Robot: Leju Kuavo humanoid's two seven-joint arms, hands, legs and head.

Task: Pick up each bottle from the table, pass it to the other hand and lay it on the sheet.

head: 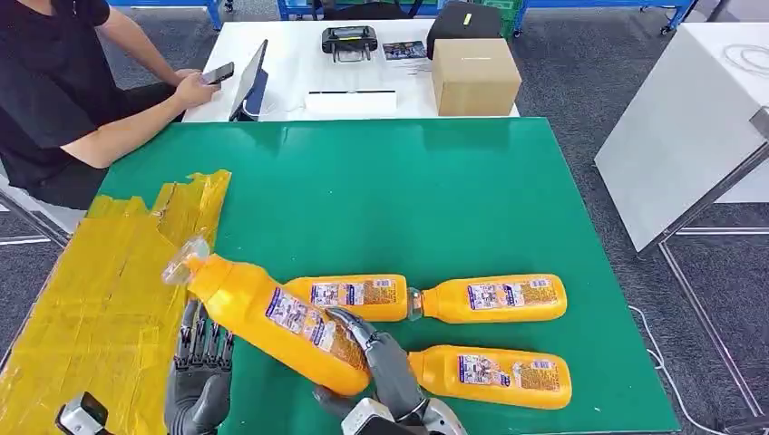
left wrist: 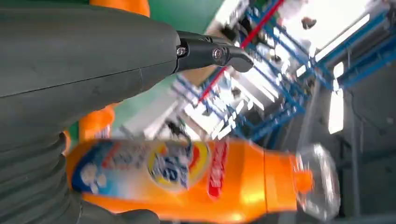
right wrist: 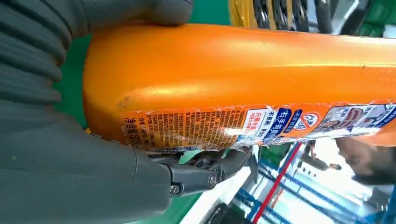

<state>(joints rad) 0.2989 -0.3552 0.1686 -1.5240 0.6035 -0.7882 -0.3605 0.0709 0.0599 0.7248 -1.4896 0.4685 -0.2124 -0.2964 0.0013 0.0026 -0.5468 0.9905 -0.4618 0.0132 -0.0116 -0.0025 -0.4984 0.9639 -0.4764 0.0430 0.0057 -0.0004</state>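
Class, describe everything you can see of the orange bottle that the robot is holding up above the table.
The held bottle is glossy orange plastic with a clear cap at its upper left end and a printed label, partly blue, white and red, torn along one edge. It slants, cap toward the yellow sheet, base low. The right robot hand grips its base end, thumb and fingers around the body. The left robot hand is just beneath its cap end, fingers spread; contact is unclear.

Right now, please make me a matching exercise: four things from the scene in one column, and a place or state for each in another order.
1. raised orange bottle
2. yellow sheet
3. cardboard box
4. left hand

a. on the white table behind
b. held by the right hand
c. open, beneath the bottle
d. spread over the green table's left side

Pairs: 1-b, 2-d, 3-a, 4-c
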